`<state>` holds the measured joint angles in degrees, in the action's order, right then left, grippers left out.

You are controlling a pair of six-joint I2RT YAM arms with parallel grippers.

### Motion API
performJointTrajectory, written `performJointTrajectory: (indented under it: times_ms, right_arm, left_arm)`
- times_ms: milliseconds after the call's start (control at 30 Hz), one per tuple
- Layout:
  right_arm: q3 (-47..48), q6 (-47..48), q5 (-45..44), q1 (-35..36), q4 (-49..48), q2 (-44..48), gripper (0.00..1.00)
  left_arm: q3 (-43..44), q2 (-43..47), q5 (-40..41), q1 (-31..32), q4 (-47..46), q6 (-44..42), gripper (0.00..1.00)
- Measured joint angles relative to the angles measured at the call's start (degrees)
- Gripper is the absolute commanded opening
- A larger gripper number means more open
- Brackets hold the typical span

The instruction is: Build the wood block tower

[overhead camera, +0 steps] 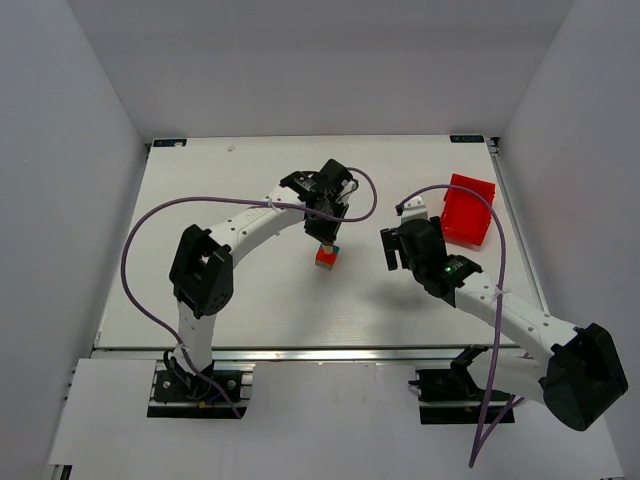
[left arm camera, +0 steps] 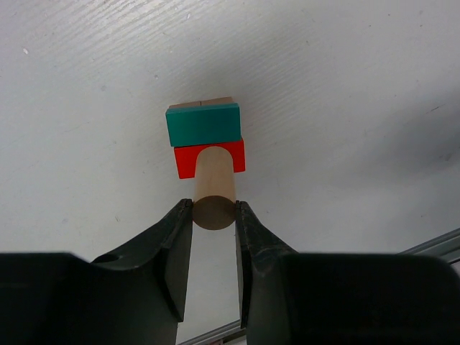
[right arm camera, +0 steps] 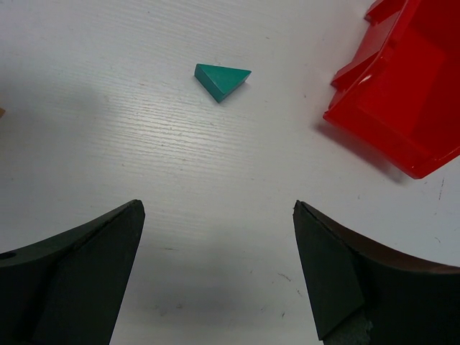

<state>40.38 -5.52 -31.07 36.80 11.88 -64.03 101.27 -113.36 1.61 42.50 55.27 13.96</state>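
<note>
At 2 o'clock from the middle of the desk (overhead camera: 200,200), seen from above, sits the red bin (overhead camera: 468,212), well apart from the work. The right gripper (right arm camera: 219,215) stands wide open and empty near the bin. The left gripper (left arm camera: 214,208) is partly closed, pinching a tan cylinder (left arm camera: 214,188) by its near end. The wood block tower (left arm camera: 206,140) stands at the desk's centre, right under that gripper. In the left wrist view the cylinder points to 12 o'clock across the tower's red block (left arm camera: 185,164), with a teal block (left arm camera: 203,123) beyond it. Whether cylinder and stack touch cannot be told.

The step looks like seating the cylinder. It calls for a slow, centred approach and a release with no sideways drag, since the narrow stack may topple. A teal wedge (right arm camera: 223,80) lies at 12 o'clock from the right gripper, probably the capping piece.
</note>
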Motion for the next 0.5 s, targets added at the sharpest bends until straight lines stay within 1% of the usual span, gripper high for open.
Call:
performJointTrajectory:
  times_ms: [500]
  right_arm:
    - [0.0, 0.2, 0.2, -0.4, 0.0, 0.0, 0.89]
  left_arm:
    - [0.0, -0.8, 0.4, 0.0, 0.2, 0.0, 0.05]
